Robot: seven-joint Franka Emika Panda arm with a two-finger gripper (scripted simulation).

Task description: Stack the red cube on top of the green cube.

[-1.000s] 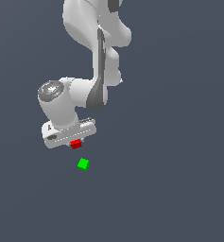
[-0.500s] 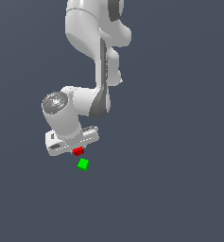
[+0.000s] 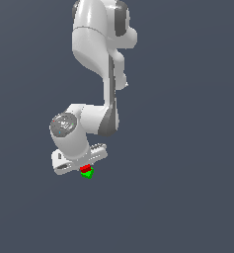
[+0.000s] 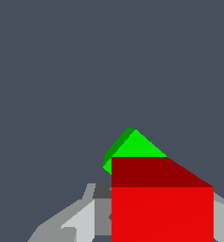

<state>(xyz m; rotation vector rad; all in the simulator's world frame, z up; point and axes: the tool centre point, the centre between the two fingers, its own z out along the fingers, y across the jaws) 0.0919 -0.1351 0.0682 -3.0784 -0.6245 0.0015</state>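
Green cube (image 4: 137, 147) mostly hidden behind edge-cropped red cube (image 4: 161, 208).

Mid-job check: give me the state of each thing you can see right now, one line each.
red cube: held between the gripper's fingers, over the green cube and covering most of it in both views; whether they touch cannot be told.
green cube: on the floor, only a corner showing past the red cube.
gripper: shut on the red cube, low over the green one.

A simulator's bare render: flat, featureless grey-blue ground (image 3: 187, 148) all around 1 smooth white arm (image 3: 96, 54).
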